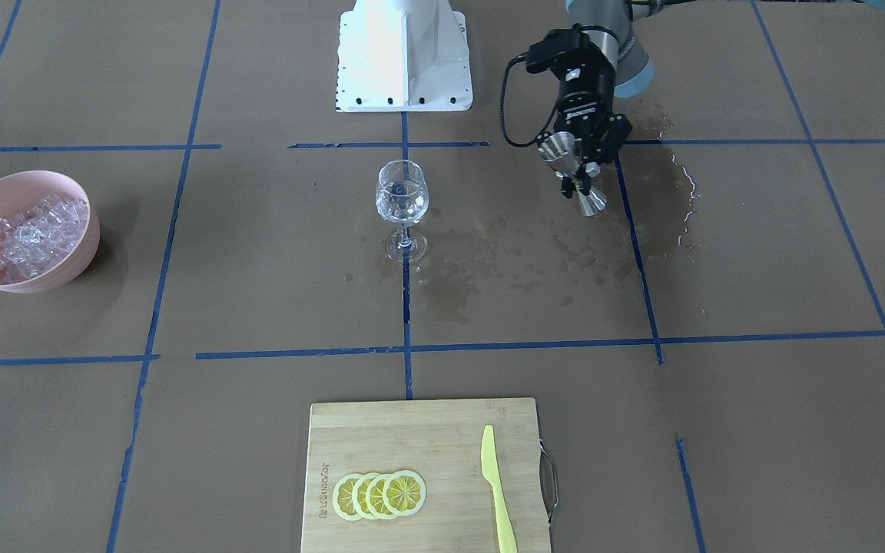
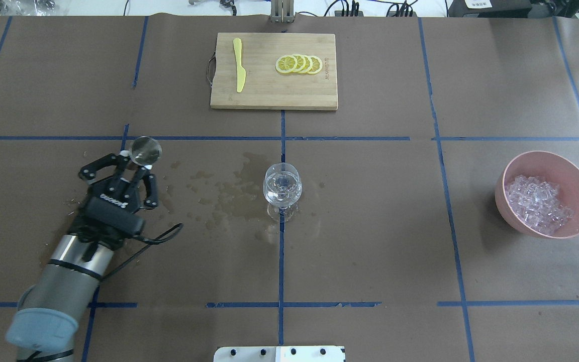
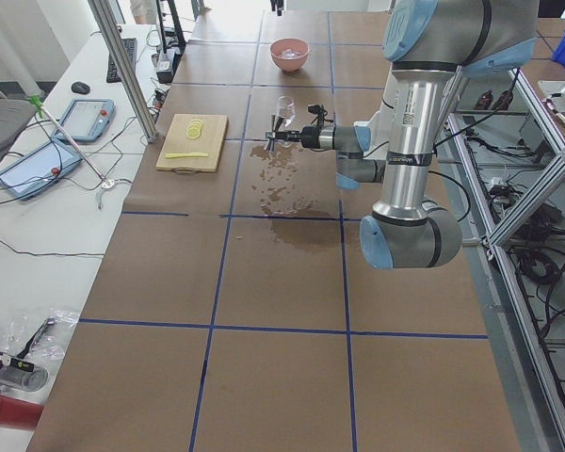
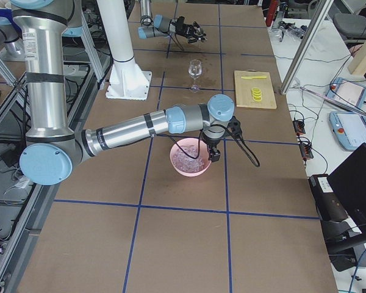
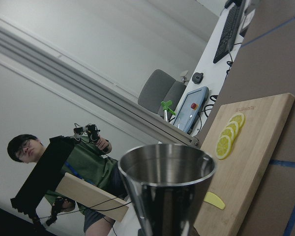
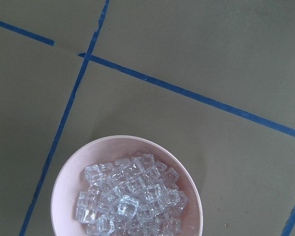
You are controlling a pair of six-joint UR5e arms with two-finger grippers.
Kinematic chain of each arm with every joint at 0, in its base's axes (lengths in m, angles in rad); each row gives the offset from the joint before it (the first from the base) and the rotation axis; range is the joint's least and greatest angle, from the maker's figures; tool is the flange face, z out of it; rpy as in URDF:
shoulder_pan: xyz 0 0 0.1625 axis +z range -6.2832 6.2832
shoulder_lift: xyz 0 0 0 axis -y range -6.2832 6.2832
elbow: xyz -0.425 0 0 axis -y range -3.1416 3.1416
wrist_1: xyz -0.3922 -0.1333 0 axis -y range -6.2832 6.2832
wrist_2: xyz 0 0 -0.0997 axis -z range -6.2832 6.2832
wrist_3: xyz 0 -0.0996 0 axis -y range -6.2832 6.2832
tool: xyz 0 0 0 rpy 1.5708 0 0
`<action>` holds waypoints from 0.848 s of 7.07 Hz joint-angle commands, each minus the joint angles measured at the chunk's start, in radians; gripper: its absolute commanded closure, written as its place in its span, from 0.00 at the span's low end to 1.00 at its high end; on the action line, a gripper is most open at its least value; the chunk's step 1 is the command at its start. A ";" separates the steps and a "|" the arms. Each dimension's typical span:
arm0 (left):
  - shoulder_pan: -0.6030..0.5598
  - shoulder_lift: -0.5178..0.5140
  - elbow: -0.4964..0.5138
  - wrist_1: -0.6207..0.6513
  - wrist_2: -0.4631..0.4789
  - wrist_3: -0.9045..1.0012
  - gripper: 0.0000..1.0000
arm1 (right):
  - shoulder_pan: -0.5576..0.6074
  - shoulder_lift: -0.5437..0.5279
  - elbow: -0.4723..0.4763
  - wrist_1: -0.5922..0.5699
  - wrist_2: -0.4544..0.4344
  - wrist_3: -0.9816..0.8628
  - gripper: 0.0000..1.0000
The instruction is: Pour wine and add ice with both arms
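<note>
The wine (image 1: pixel 401 206) looks poured: clear liquid sits in the glass (image 2: pixel 282 187) at mid-desk (image 2: pixel 370 241), with wet patches beside it. The left hand (image 2: pixel 135 168) is clamped on the metal cup (image 2: pixel 145 150), well off to its own side. The ice (image 2: pixel 538 201) lies heaped in the pink bowl (image 2: pixel 573 173). The right hand (image 4: pixel 214 154) hangs just over that bowl, and it is wide open.

The ice comes next, I judge. Go straight down onto one cube at the top of the heap, close gently since it is probably slippery, and let go low over the rim. Keep the cup clear of the glass.
</note>
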 commanded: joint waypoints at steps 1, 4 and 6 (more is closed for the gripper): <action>0.002 0.223 0.136 -0.467 -0.002 -0.186 1.00 | 0.000 0.002 0.005 0.000 0.000 0.000 0.00; 0.067 0.225 0.336 -0.610 -0.026 -0.492 1.00 | 0.000 0.005 0.013 0.000 0.002 0.000 0.00; 0.071 0.237 0.332 -0.604 -0.049 -0.496 1.00 | 0.000 0.000 0.024 0.000 0.002 0.002 0.00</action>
